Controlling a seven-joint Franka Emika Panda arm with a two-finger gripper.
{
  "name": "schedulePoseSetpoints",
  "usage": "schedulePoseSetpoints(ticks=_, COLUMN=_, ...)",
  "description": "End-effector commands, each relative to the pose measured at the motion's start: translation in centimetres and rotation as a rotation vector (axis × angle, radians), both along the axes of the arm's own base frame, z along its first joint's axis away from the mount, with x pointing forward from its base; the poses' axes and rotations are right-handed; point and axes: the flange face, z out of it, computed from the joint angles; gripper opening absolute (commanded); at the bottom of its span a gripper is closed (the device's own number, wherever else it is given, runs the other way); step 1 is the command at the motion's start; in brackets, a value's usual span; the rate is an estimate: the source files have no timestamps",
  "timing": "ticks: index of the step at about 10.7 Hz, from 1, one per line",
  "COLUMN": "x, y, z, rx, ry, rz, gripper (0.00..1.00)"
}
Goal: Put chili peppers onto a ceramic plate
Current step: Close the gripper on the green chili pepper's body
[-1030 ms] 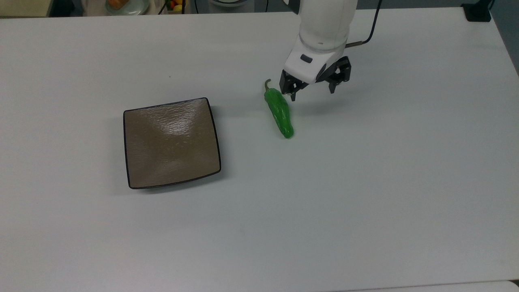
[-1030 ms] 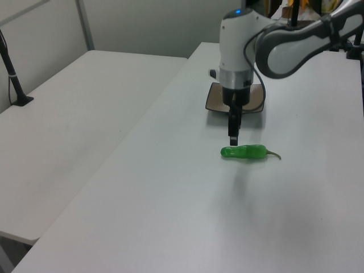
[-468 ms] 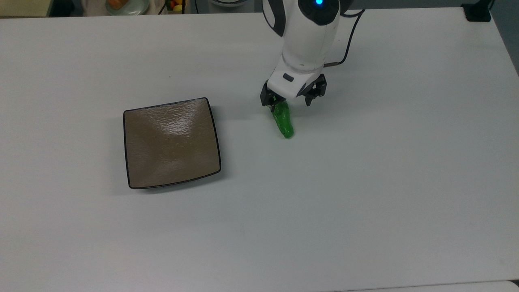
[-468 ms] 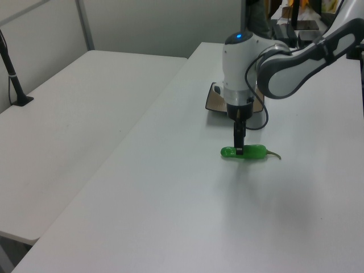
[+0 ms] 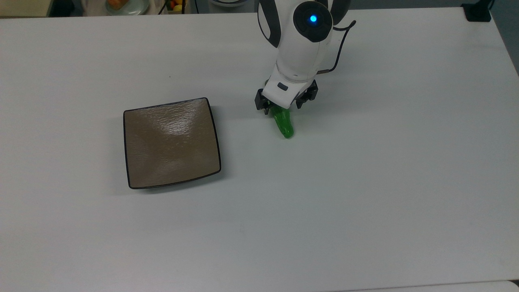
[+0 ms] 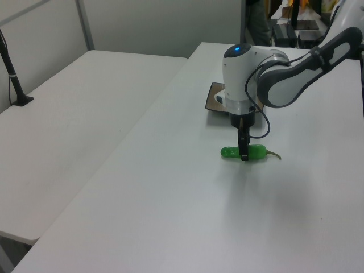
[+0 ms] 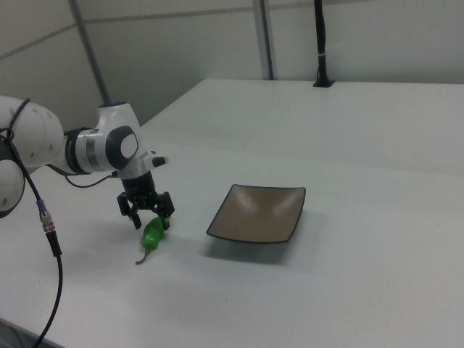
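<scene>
Gripper [image 5: 280,106] is down at table [image 5: 365,182] level, fingers spread wide and straddling the pepper [image 5: 284,121] w/ one finger each side. Not closed on it; contact can't be judged. Pepper lies flat on the table. In top view, stem end is hidden under the gripper body and the blunt tip pokes out below. In right view, gripper [image 7: 152,214] sits over the pepper [image 7: 153,233], stem pointing toward the camera. Plate [image 5: 171,142] is empty, well apart from the pepper, on the top view's left. Left view: finger [image 6: 243,149] crosses the pepper [image 6: 244,153] mid-body, plate [image 6: 216,100] behind the arm.
</scene>
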Motion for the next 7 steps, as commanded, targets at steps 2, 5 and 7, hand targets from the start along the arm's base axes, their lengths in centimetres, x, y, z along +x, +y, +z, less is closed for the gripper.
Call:
schedulePoseSetpoints(ticks=2, x=-0.1, y=-0.1, z=-0.8, rx=-0.001, ry=-0.03, rz=0.038, gripper=0.53)
schedulePoseSetpoints(ticks=5, x=-0.4, y=-0.1, z=-1.1, rx=-0.012, ry=-0.011, rz=0.114, gripper=0.23)
schedulePoseSetpoints(ticks=7, x=-0.5, y=-0.2, z=1.1, rx=-0.012, ry=-0.019, rz=0.115, gripper=0.16)
